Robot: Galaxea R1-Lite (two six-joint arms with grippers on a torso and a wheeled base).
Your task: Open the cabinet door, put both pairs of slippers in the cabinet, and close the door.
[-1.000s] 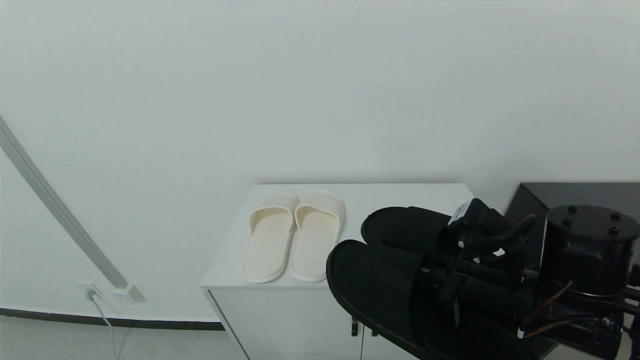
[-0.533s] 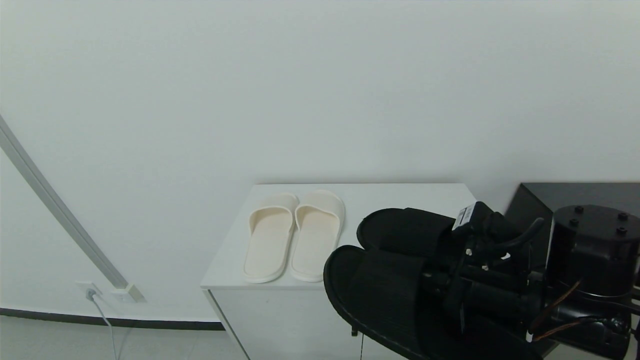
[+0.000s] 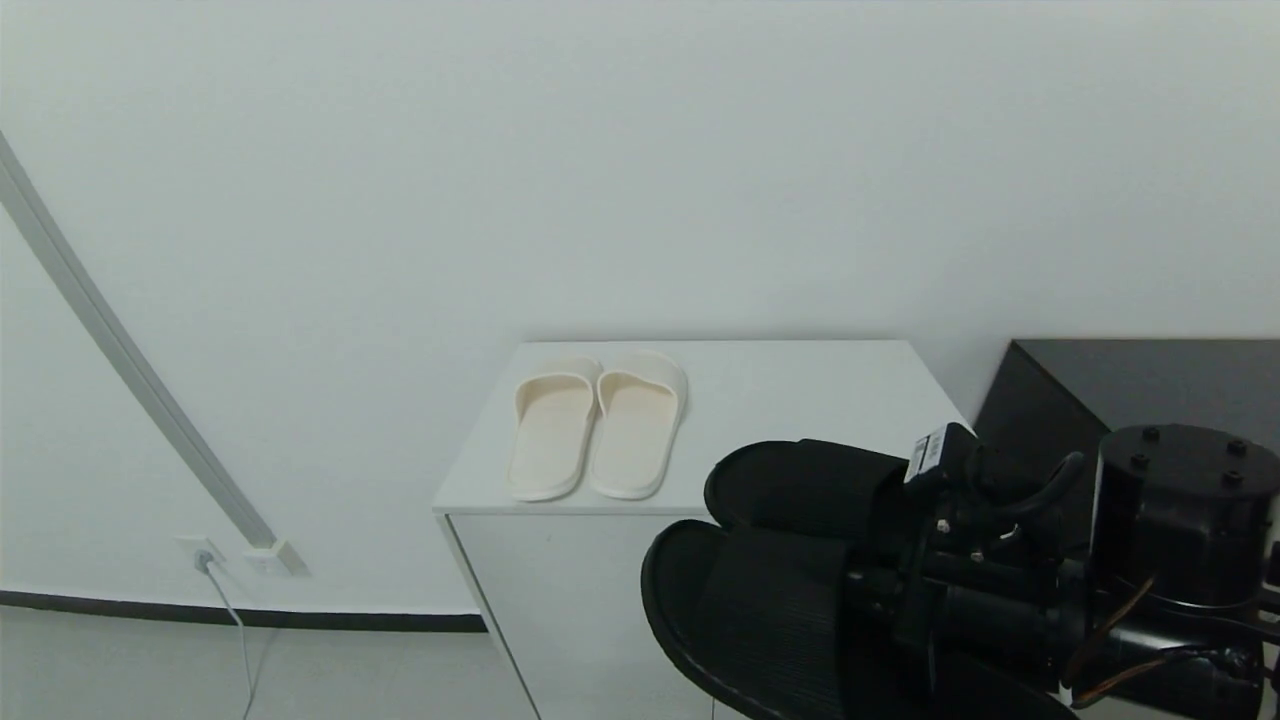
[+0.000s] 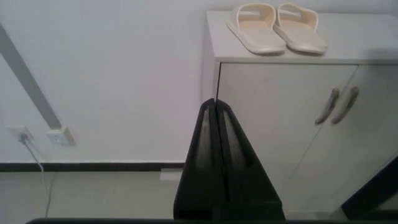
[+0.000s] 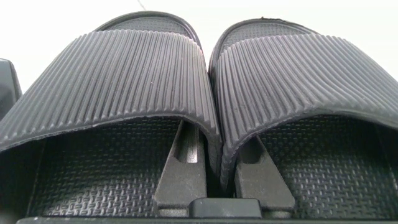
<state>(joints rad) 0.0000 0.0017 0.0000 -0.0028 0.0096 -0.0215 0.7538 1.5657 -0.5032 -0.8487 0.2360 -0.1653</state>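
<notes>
A pair of cream slippers [image 3: 600, 425] lies side by side on the left part of the white cabinet's top [image 3: 800, 400]. My right gripper [image 3: 900, 590] is shut on the pair of black slippers [image 3: 790, 560], held in the air in front of the cabinet's right side. In the right wrist view my right gripper [image 5: 214, 149] pinches the two inner strap edges of the black slippers [image 5: 124, 68] together. My left gripper [image 4: 216, 106] is shut and empty, low in front of the cabinet's left edge. Both cabinet doors [image 4: 273, 112] are closed, their two handles [image 4: 339, 106] side by side. The cream slippers [image 4: 277, 26] lie above them.
A wall socket with a cable [image 3: 200, 553] sits low on the wall left of the cabinet, below a slanted grey conduit [image 3: 120, 350]. A dark table [image 3: 1150, 385] stands right of the cabinet. Open floor lies left of the cabinet.
The whole head view has shifted, and the cabinet now looks smaller and farther off. The black slippers in my right gripper sit lower against the cabinet's front edge.
</notes>
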